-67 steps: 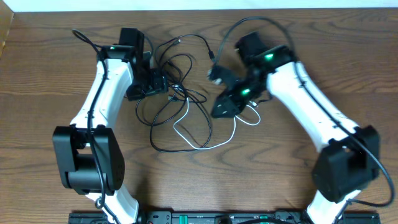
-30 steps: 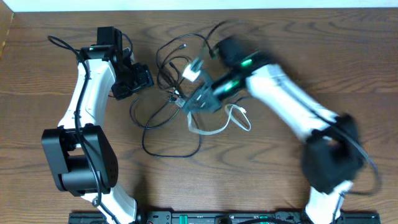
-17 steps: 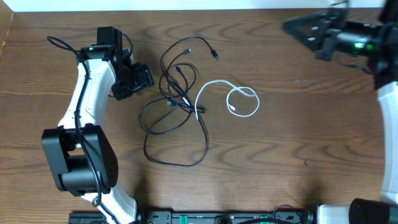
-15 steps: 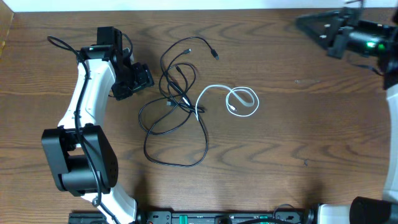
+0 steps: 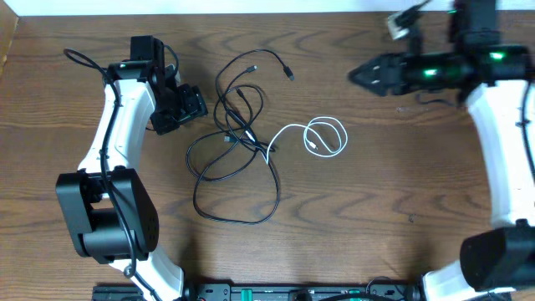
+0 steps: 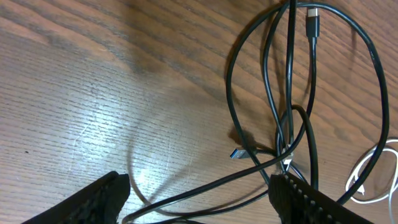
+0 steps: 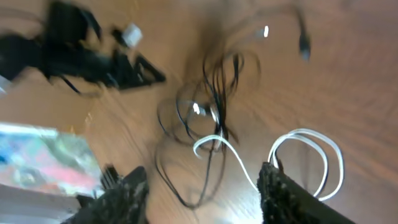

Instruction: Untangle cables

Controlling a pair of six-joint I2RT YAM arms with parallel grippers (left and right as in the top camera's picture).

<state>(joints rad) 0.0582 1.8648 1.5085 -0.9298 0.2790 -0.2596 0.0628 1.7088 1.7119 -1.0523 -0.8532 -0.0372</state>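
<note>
Though white cable (image 5: 322, 138) lies looped mostly clear, black cables (image 5: 236, 163) are still tangled mid-way across the desk (image 5: 401, 196), touching its end. Both left gripper (image 5: 199, 104) and right gripper (image 5: 354, 75) spread, empty.

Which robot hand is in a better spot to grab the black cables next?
Probably the left. The left hand is open right beside the black cables, which fill its wrist view. The right hand, open too, is farther off, past the white cable.
</note>
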